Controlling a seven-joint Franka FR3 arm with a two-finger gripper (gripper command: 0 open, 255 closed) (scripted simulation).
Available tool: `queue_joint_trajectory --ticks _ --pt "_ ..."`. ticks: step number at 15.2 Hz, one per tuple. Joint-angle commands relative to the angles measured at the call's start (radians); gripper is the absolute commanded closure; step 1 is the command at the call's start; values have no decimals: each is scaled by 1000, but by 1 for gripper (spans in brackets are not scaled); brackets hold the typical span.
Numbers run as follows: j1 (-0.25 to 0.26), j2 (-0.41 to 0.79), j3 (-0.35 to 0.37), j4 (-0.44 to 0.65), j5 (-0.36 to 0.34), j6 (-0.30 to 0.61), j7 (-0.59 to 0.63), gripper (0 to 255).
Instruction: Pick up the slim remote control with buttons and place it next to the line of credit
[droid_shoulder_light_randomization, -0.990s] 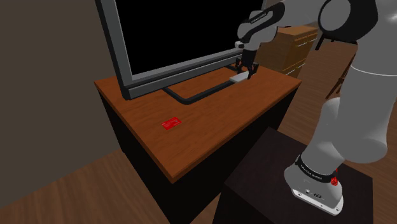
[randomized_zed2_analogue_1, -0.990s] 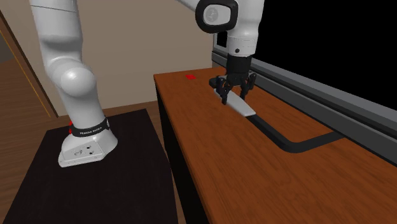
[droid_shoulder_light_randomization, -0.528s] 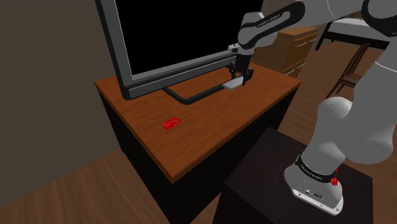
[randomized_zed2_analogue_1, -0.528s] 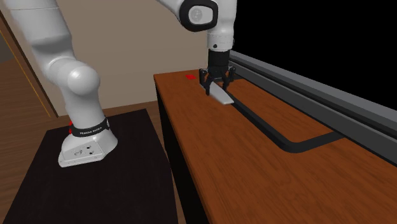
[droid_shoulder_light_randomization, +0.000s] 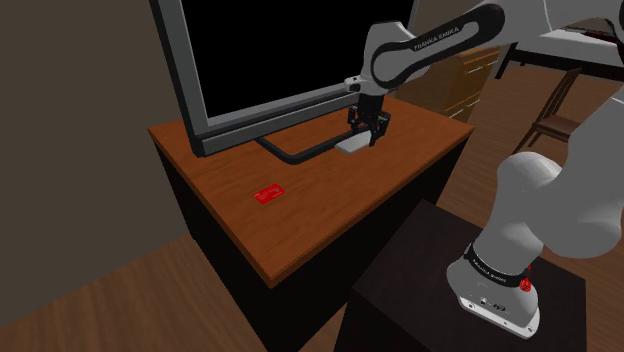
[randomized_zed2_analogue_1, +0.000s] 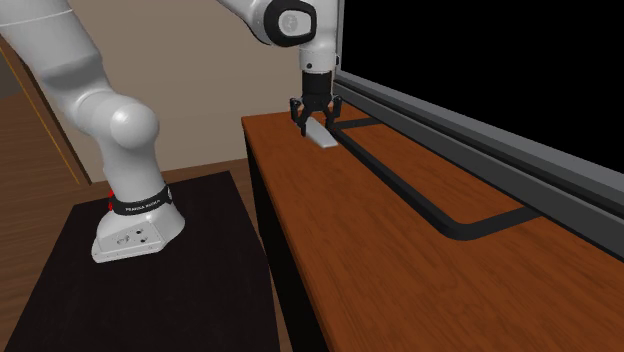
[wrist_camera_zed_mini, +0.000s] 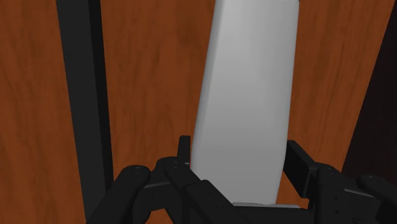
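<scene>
The remote (droid_shoulder_light_randomization: 353, 145) is a slim, plain pale grey slab with no buttons drawn on it. My gripper (droid_shoulder_light_randomization: 366, 127) is shut on one end and holds it a little above the brown table (droid_shoulder_light_randomization: 330, 205), beside the front bar of the TV's base. In the second exterior view the gripper (randomized_zed2_analogue_1: 315, 118) points down with the remote (randomized_zed2_analogue_1: 324, 138) slanting below it. Both fingers clasp the remote (wrist_camera_zed_mini: 248, 108) at its near end in the wrist view, gripper (wrist_camera_zed_mini: 235, 184). The small red card (droid_shoulder_light_randomization: 268, 194) lies flat on the table, well off toward the shoulder view's left.
A large black-screened TV (droid_shoulder_light_randomization: 280, 50) stands along the table's far side, its black loop base (droid_shoulder_light_randomization: 295, 152) lying on the wood. The table's front edge (droid_shoulder_light_randomization: 360, 235) drops beside my dark stand (droid_shoulder_light_randomization: 430, 290). A wooden dresser (droid_shoulder_light_randomization: 462, 80) stands behind.
The gripper has carried the remote toward the shoulder view's left along the TV base, nearer the red card. Its grip has stayed shut.
</scene>
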Motion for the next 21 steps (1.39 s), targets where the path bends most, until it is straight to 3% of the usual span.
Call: queue_joint_trajectory --ticks 1,9,17,21 --pt "19 -12 40 -12 0 -2 63 255" --pt "99 -36 180 -53 20 3 273 255" --pt "198 17 305 -19 80 8 456 255" --pt "199 46 298 -49 89 66 448 255"
